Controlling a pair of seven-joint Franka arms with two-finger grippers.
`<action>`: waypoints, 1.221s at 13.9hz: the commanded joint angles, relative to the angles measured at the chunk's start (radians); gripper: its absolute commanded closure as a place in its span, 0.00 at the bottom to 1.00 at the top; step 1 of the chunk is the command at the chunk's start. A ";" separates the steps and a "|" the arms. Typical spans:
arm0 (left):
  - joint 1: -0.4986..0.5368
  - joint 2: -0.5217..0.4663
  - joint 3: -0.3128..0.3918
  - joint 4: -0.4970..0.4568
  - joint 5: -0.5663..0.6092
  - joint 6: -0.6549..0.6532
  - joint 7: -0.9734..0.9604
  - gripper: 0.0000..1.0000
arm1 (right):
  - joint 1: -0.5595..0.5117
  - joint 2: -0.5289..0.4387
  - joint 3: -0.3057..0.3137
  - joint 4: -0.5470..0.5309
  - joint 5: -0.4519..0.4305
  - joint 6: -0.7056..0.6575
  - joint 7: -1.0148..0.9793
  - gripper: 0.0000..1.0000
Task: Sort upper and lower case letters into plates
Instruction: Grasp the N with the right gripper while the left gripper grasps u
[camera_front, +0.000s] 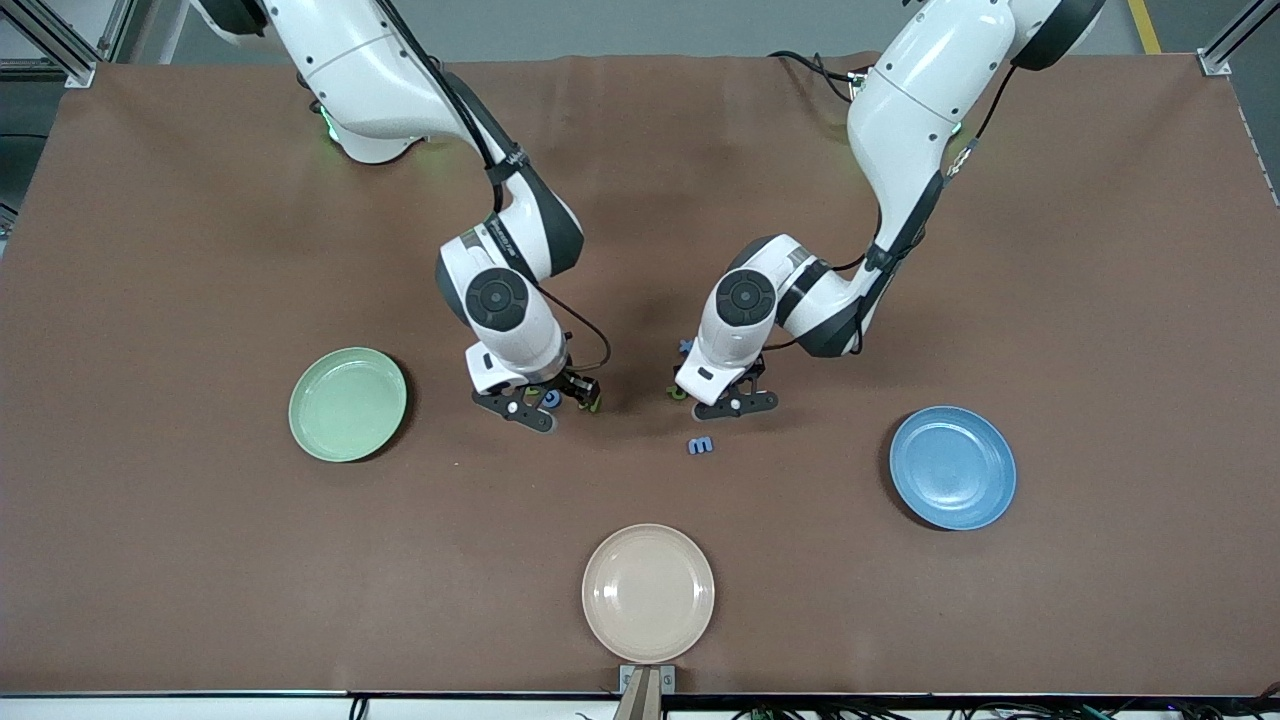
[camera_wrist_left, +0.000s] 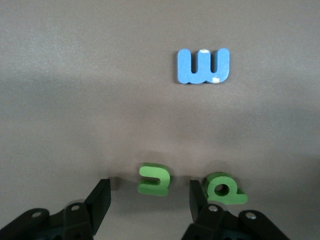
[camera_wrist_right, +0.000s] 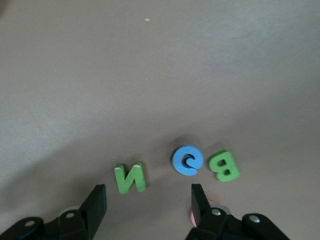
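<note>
A: Desk (camera_front: 150, 250) surface?
B: Brown mat, aluminium framing at its corners.
A: Grippers?
B: Left gripper (camera_wrist_left: 149, 197) open, empty, astride green n (camera_wrist_left: 154, 179); right gripper (camera_wrist_right: 148, 202) open, empty, by green N (camera_wrist_right: 130, 178).
A: Plates?
B: Green plate (camera_front: 347, 404) and blue plate (camera_front: 952, 467) flank the letters, well apart.

table cover: matt brown sheet (camera_front: 200, 250), cloth-like, faintly creased
plates: pale green round plate (camera_front: 347, 404), blue round plate (camera_front: 952, 467), cream-beige round plate (camera_front: 648, 593), smooth, soft sheen, plastic-looking
letters: chunky blue small m (camera_wrist_left: 203, 66), green capital N (camera_wrist_right: 130, 178), matt, foam-like
arm shells: glossy white plastic casing (camera_front: 905, 110)
fingers: matt black (camera_wrist_left: 100, 200)
</note>
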 joint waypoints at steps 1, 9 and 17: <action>-0.021 0.010 0.013 0.019 0.027 0.005 -0.011 0.35 | 0.024 0.072 -0.015 0.080 -0.026 -0.005 0.026 0.24; -0.018 0.036 0.018 0.047 0.039 0.003 -0.011 0.54 | 0.047 0.162 -0.015 0.152 -0.088 -0.002 0.088 0.31; 0.021 -0.020 0.097 0.055 0.065 -0.008 -0.009 1.00 | 0.050 0.173 -0.013 0.160 -0.080 0.046 0.109 0.65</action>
